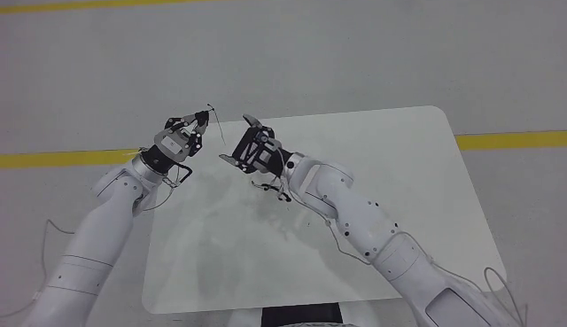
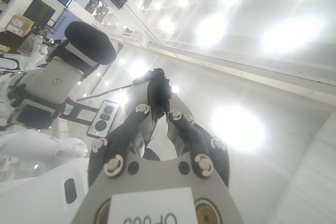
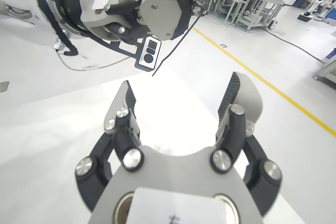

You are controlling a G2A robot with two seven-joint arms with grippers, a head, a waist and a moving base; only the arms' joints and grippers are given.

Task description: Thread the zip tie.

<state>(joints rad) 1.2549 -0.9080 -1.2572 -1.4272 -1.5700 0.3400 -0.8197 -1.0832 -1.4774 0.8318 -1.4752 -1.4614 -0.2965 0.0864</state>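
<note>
Right gripper [image 3: 181, 89]: jaws apart, empty. Left gripper [image 3: 181, 3]: pinched on black zip tie [image 3: 175, 49], aloft by the table [image 3: 78, 109] corner. Likely light, springy; I'd take its free tail.

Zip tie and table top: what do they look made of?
Thin black zip tie: likely flexible plastic, dull black; its free length curves gently. White rounded-corner table: probably smooth laminate or painted board, satin; soft light reflections, no grain.
</note>
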